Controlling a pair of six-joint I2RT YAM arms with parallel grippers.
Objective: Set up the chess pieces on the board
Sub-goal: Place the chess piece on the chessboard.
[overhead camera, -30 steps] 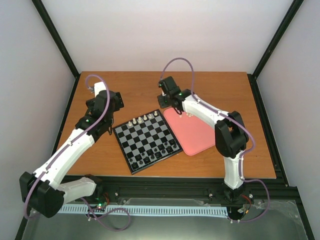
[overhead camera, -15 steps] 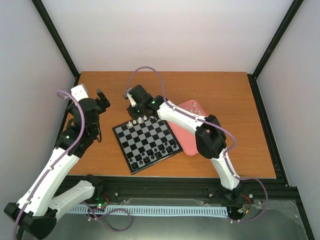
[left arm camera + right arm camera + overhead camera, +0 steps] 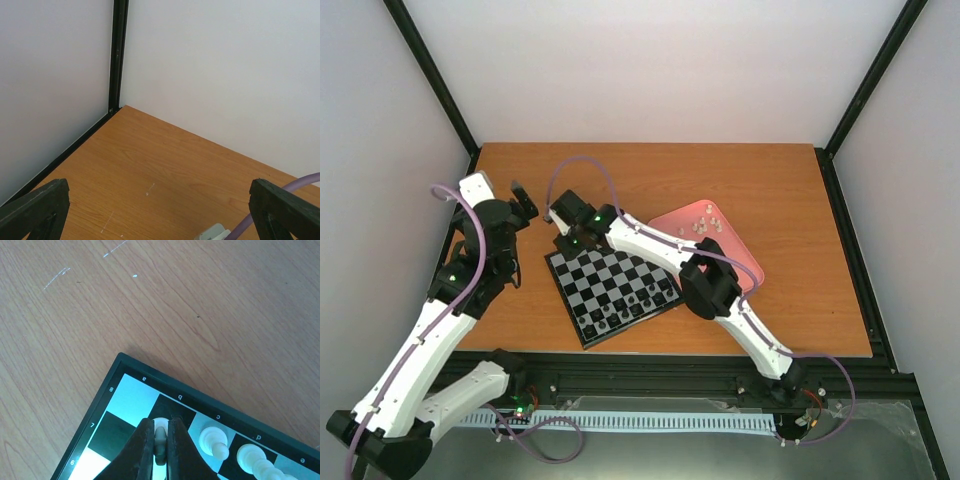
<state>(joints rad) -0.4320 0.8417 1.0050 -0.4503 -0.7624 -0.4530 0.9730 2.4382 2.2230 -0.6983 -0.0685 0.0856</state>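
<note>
Noted R pincer (image 3: 160, 422) clamped shut on one small white piece (image 3: 160, 437), fingers (image 3: 141, 447) pressing it from both sides. Located it over black b-file sq in far row of the board (image 3: 612, 283), next to far-left corner. Can't judge contact btwn piece base and sq from wrist view. Spotted two more white pcs (image 3: 214, 441) upright just beside it in same row, on c and d sqs. Saw R arm (image 3: 650, 242) stretched across board's far edge, hiding most of that row in top view. Saw dark pcs (image 3: 632, 302) grouped on the two near rows, too small to sort.

Found board skewed on worktop (image 3: 770, 180), left of centre. Logged pink tray (image 3: 728, 262) just beside board's right side; junction hidden by R arm. Picked out a few loose white pcs (image 3: 701, 225) near tray's far corner, well apart from board.

Noted L pincer (image 3: 160, 215) wide open, fingertips at bottom corners of own wrist view, bare worktop btwn them. Found it hanging over far-left part of worktop, apart from board, cam aimed at back-left corner w/ black frame post (image 3: 118, 50) and white walls.
</note>
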